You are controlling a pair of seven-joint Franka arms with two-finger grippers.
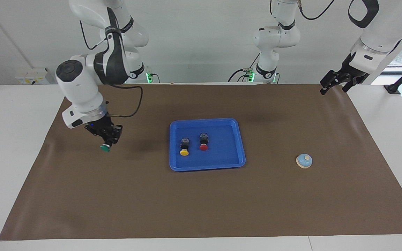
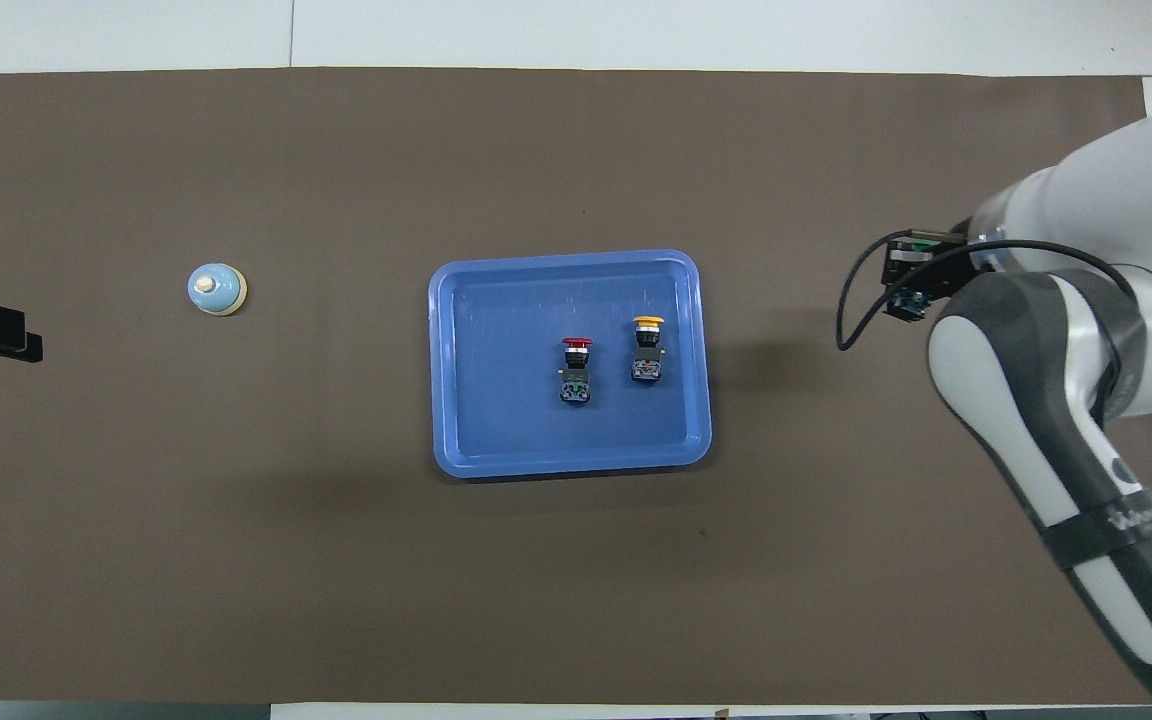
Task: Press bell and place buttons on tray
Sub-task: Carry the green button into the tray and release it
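Green button (image 1: 105, 147) hangs in the right gripper (image 1: 107, 141), fingers clamped on its black body, cap pointing sideways, raised over the brown mat (image 1: 117, 195) between the right arm's end and the blue tray (image 1: 236, 139). Toward the left arm from that gripper, the tray holds the yellow button (image 1: 184, 146) and red button (image 1: 203, 141) (side by side). Past the tray sits the bell (image 1: 304, 160). The left gripper (image 1: 330, 83) waits with fingers apart over the mat's edge.

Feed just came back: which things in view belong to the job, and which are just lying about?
Job: green button, held by right gripper above the mat; yellow button and red button in tray; bell.
Lying about: brown mat only. Left gripper waits.
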